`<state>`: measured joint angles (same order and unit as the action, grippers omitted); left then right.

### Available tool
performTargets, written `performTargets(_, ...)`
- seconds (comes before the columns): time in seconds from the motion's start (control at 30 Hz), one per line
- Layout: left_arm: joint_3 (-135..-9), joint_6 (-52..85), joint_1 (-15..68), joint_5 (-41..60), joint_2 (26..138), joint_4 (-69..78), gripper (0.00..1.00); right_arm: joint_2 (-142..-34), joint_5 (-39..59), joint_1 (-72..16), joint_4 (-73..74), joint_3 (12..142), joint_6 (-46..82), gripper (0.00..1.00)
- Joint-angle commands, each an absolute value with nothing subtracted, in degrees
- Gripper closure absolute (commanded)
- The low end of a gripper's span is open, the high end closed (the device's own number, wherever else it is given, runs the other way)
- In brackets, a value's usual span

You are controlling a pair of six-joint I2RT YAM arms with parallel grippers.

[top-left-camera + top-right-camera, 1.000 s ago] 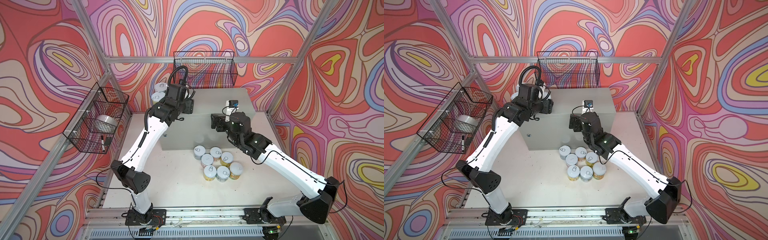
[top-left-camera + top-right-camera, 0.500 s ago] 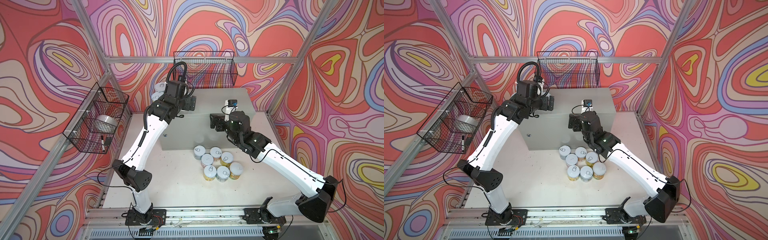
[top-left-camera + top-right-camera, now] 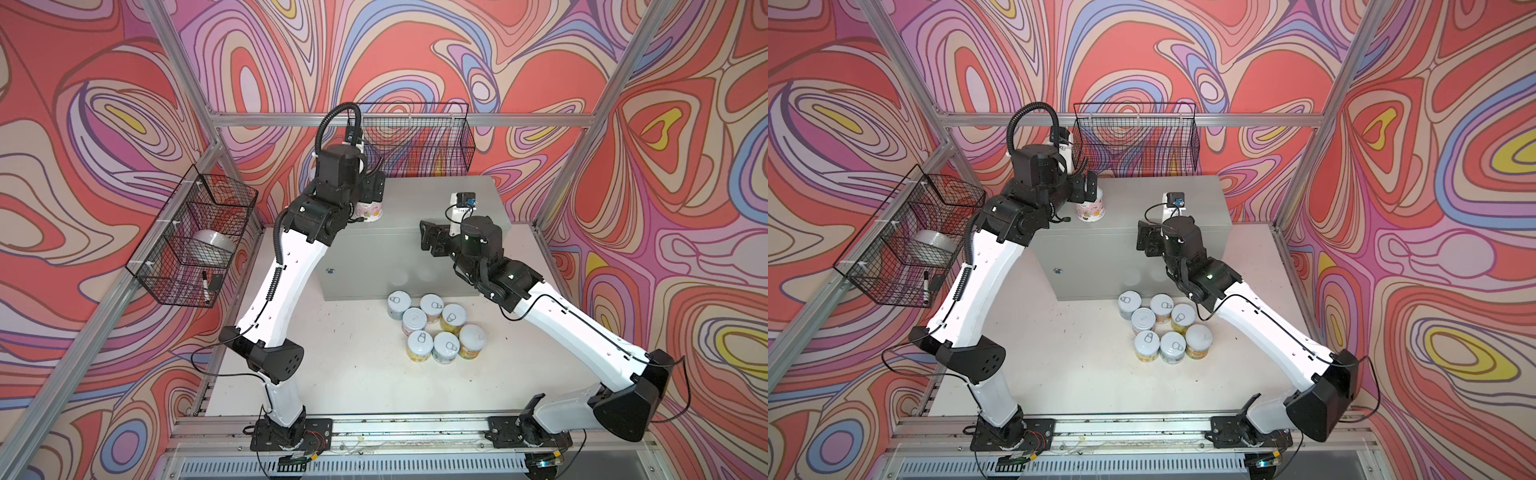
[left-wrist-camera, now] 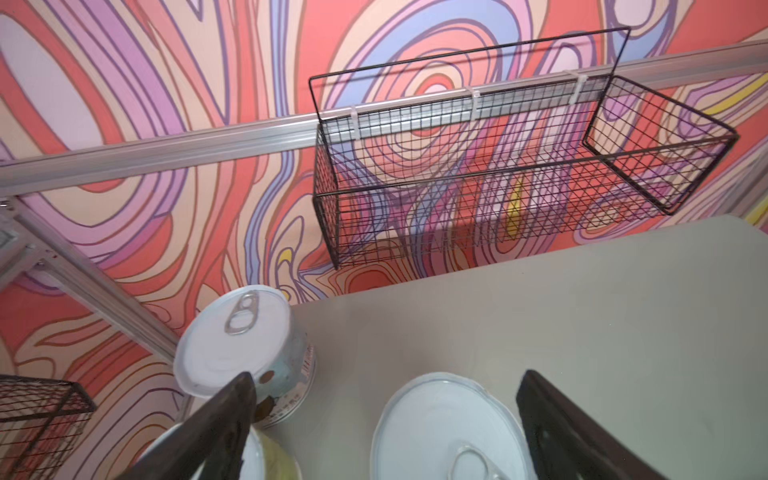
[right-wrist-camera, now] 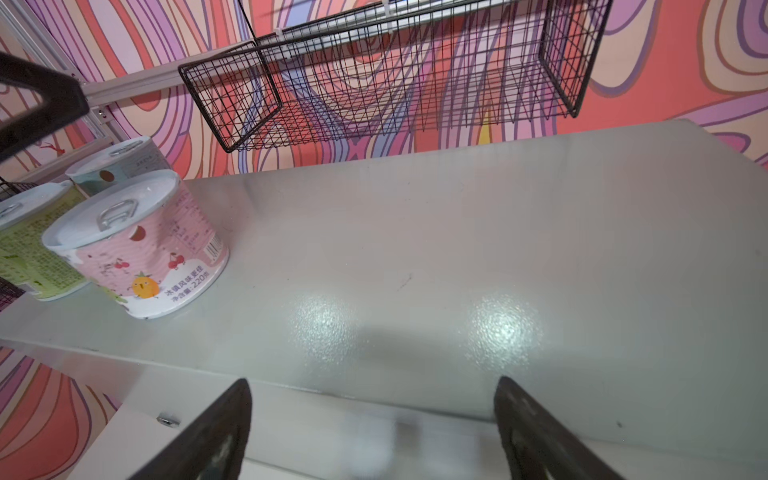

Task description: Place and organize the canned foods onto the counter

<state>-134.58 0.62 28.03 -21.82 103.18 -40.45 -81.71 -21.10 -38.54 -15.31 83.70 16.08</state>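
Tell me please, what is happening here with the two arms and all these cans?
Two robot arms are putting cans up on the grey counter. Three stand there at its far left corner: a pink can, a green can and a blue can. The left claw is open above the pink can, not gripping it. The right claw is open and empty near the counter's front edge. Seven cans wait on the table below.

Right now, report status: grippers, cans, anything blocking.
Left gripper open, raised above pink-labelled can on pale grey metal counter. Right gripper open, empty. Seven silver-lidded cans wait on table. Nothing blocking.
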Motion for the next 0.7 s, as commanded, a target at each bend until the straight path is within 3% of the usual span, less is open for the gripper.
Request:
performTargets(0.0,-135.23,-1.92,27.55,-29.67,98.83,-37.6,0.0,-83.34,-18.74,-38.32,-15.15,86.21,14.0,0.1)
performTargets(0.17,-128.93,-0.87,27.59,-24.44,90.87,-36.53,0.0,-85.32,-15.11,-38.32,-14.92,88.45,12.76,0.19)
performTargets(0.3,-108.1,-2.35,27.6,-16.04,78.26,-23.5,0.0,-87.51,-11.36,-38.32,-15.12,91.82,11.48,0.23)
performTargets(0.4,-95.48,0.06,27.64,-15.16,70.35,-17.83,0.0,-89.47,-8.76,-38.27,-15.96,94.85,10.94,0.24)
performTargets(0.67,-80.94,10.45,27.63,-8.88,58.84,-23.42,0.0,-94.12,1.18,-38.32,-15.73,99.11,10.15,0.25)
